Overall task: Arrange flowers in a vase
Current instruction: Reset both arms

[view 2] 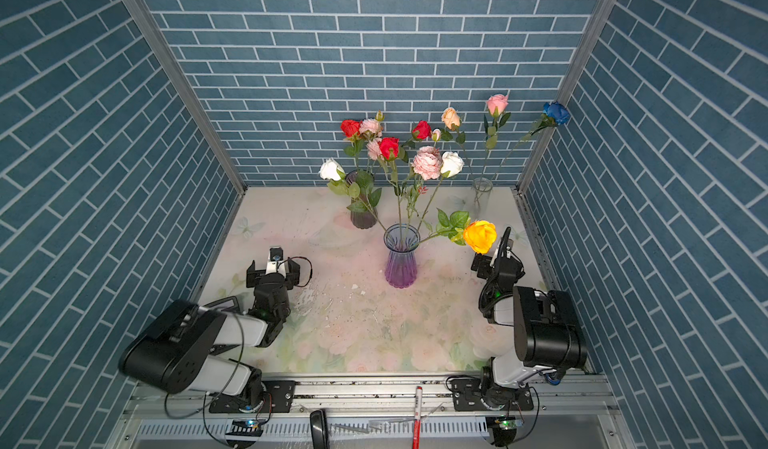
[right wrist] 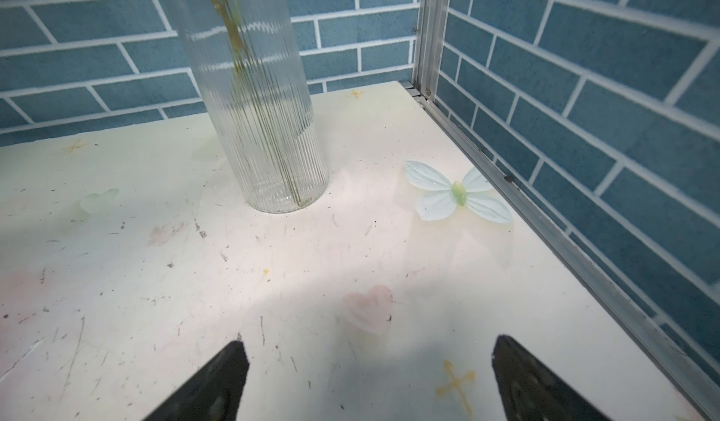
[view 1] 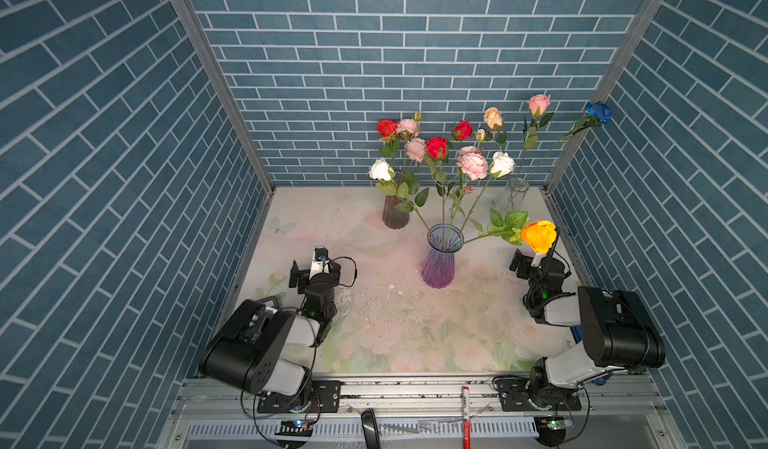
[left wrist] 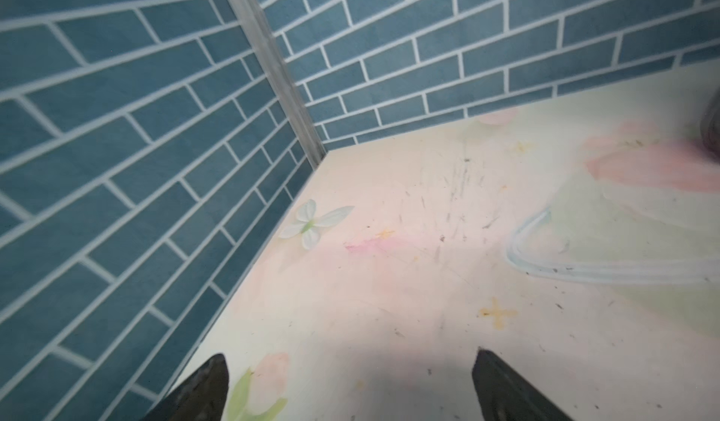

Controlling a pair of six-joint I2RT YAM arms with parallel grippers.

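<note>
Three vases in use: purple vase (view 1: 441, 260) mid-frame, dark vase (view 1: 392, 218) and clear vase (view 1: 516, 191) above it | flowers (view 1: 472, 164) all standing in them | likely light, thin-stemmed, springy, heads crushable; pinch bare mid-stem | left gripper (left wrist: 350, 360) and right gripper (right wrist: 370, 343) wide, empty

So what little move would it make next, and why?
Probably ease the right fingers forward to a stem in the clear ribbed vase. They are open and empty, that vase stands straight ahead of them, and the purple vase in the middle looks like the one being filled.
</note>
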